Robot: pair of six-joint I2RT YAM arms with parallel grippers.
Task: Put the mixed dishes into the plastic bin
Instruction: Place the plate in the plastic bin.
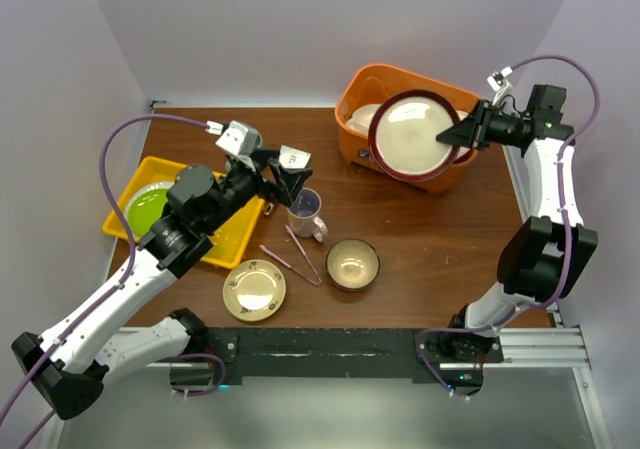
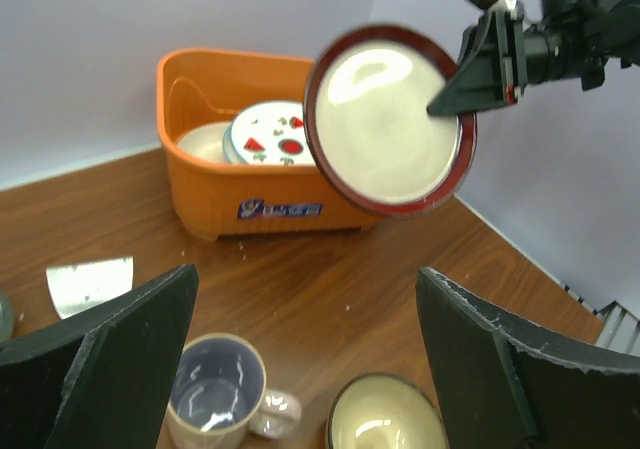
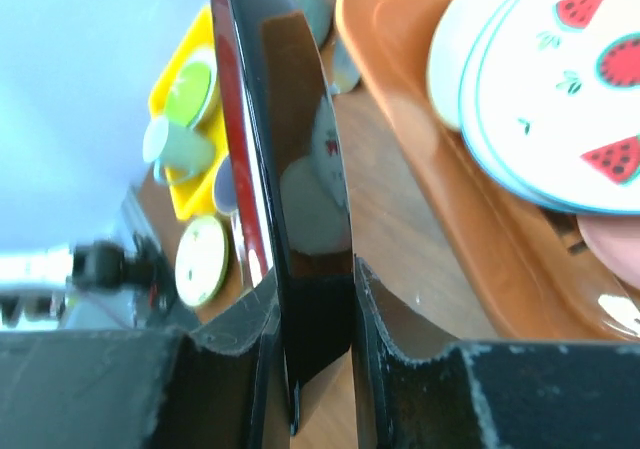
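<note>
While the right gripper (image 1: 455,135) clamps the brown-rimmed plate (image 1: 410,134) by its edge, the plate hangs tilted over the plastic bin (image 1: 352,119).
Left gripper (image 2: 305,369) stands with jaws wide apart and nothing between them, high above the lavender mug (image 2: 215,384), which sits upright on the table (image 1: 430,239). Bronze bowl (image 1: 353,263) rests near the mug. Watermelon-print plate (image 2: 275,134) lies inside the bin atop a white dish (image 2: 200,141).
</note>
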